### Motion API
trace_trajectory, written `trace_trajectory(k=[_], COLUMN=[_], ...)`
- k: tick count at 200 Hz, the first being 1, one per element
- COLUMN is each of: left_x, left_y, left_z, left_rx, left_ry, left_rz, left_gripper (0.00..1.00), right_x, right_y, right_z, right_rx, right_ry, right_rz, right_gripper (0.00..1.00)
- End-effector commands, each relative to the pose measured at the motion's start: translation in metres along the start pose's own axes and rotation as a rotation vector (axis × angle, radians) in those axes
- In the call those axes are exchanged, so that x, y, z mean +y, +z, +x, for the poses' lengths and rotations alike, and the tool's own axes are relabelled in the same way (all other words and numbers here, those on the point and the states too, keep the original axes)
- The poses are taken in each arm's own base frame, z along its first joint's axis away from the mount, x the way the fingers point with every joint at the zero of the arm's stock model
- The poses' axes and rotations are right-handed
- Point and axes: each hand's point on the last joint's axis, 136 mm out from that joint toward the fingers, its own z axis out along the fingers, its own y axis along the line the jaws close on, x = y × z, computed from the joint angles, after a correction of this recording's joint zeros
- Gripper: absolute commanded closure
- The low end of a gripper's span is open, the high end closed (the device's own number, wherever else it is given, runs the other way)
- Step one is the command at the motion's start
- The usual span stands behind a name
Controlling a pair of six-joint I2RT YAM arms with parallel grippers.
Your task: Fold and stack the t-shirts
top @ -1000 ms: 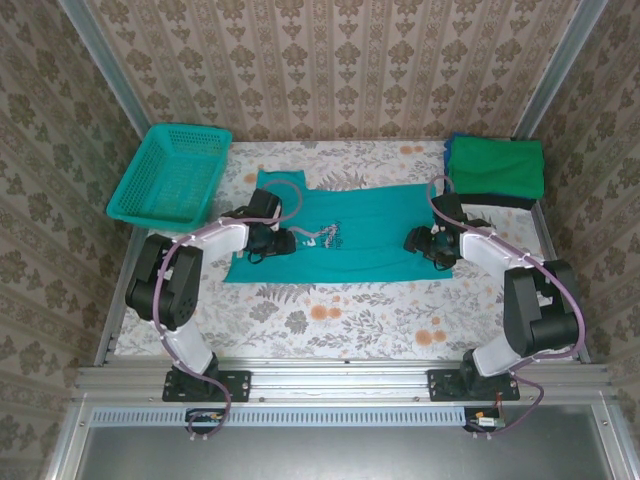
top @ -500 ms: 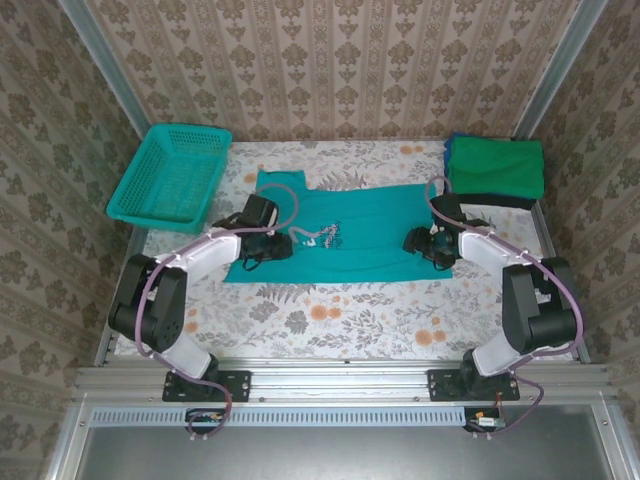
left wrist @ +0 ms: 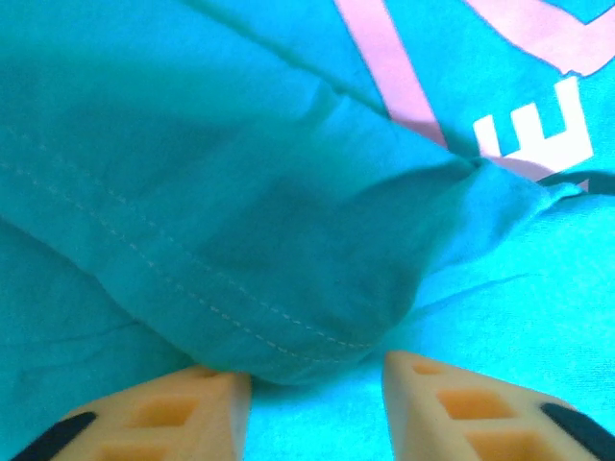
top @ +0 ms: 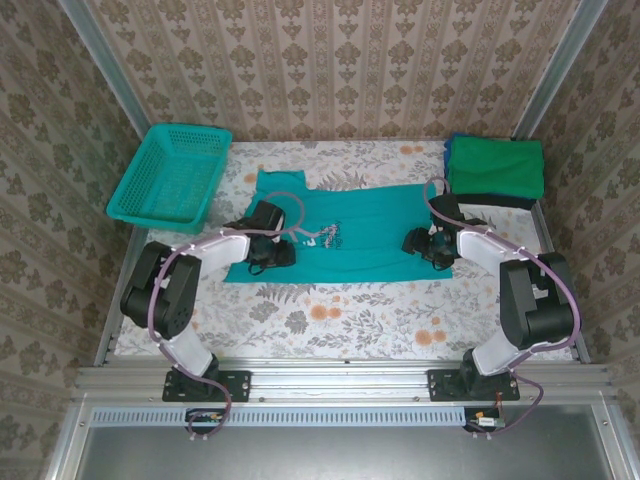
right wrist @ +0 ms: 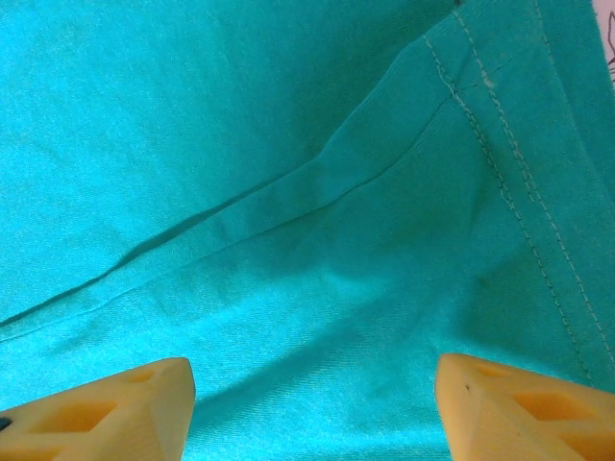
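Since a second ago the left pincer (top: 277, 250) has edged toward the front of the table. Up close it is closing on a stitched fold of the one teal t-shirt (top: 370, 232), with pink-and-white lettering just beyond its tips; the right pincer (top: 417, 243) has stayed, jaws wide over flat cloth beside a hem. From above, one stack of folded shirts (top: 495, 168) lies beyond the right pincer, one basket (top: 170, 178) beyond the left.

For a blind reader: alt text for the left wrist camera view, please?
A raised fold of the teal t-shirt, stitched hem showing, bulges at the gap between the left gripper's two orange fingertips; whether they pinch it is unclear. Pink and white print crosses the upper right.
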Motion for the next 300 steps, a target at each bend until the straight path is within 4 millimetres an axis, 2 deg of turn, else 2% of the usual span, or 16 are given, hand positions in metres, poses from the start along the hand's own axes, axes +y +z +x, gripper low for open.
trace_trajectory(k=[1, 56, 100, 135, 161, 176, 185, 208, 222, 233, 245, 256, 264, 265, 283, 300], left_x=[-0.002, -0.004, -0.015, -0.022, -0.030, -0.031, -0.030, -0.026, -0.023, -0.020, -0.014, -0.008, -0.006, 0.000, 0.018, 0.028], left_y=[-0.004, -0.004, -0.001, 0.012, 0.025, 0.030, 0.031, 0.025, 0.013, 0.001, -0.015, -0.030, -0.039, -0.041, -0.055, -0.056], left_z=[-0.015, -0.033, -0.060, -0.077, -0.081, -0.083, -0.085, -0.090, -0.095, -0.099, -0.101, -0.099, -0.093, -0.095, -0.081, -0.052], left_rx=[-0.019, -0.011, 0.002, 0.053, 0.087, 0.105, 0.104, 0.088, 0.066, 0.039, 0.006, -0.028, -0.045, -0.050, -0.088, -0.090], left_ry=[0.014, 0.060, 0.161, 0.285, 0.342, 0.358, 0.360, 0.361, 0.356, 0.350, 0.340, 0.322, 0.312, 0.298, 0.235, 0.182], left_rz=[-0.008, -0.037, -0.054, -0.099, -0.084, -0.089, -0.097, -0.121, -0.134, -0.146, -0.163, -0.175, -0.174, -0.178, -0.182, -0.165], left_gripper=[0.65, 0.82, 0.98, 1.00, 1.00, 0.87, 0.72, 0.47, 0.41, 0.27, 0.23, 0.16, 0.03, 0.01, 0.00, 0.00], right_x=[0.007, 0.006, 0.005, 0.005, 0.004, 0.004, 0.004, 0.004, 0.005, 0.006, 0.008, 0.012, 0.016, 0.017, 0.030, 0.048], right_y=[-0.006, -0.002, 0.000, 0.001, 0.001, 0.001, 0.000, -0.004, -0.009, -0.014, -0.019, -0.022, -0.024, -0.024, -0.023, -0.020], right_z=[-0.004, -0.002, -0.001, -0.001, -0.001, -0.002, -0.003, -0.003, -0.004, -0.005, -0.004, -0.003, -0.001, -0.001, 0.004, 0.009], right_rx=[-0.018, -0.012, -0.006, -0.005, -0.002, -0.004, -0.005, -0.006, -0.023, -0.040, -0.057, -0.075, -0.080, -0.081, -0.093, -0.094], right_ry=[-0.023, -0.024, -0.025, -0.026, -0.025, -0.026, -0.027, -0.025, -0.028, -0.040, -0.054, -0.079, -0.094, -0.095, -0.125, -0.171], right_rz=[-0.029, -0.032, -0.030, -0.025, -0.023, -0.022, -0.021, -0.017, -0.012, -0.005, 0.014, 0.034, 0.044, 0.045, 0.032, 0.017], right_gripper=[0.31, 0.31, 0.31, 0.31, 0.30, 0.30, 0.30, 0.30, 0.30, 0.30, 0.30, 0.30, 0.30, 0.30, 0.30, 0.31])
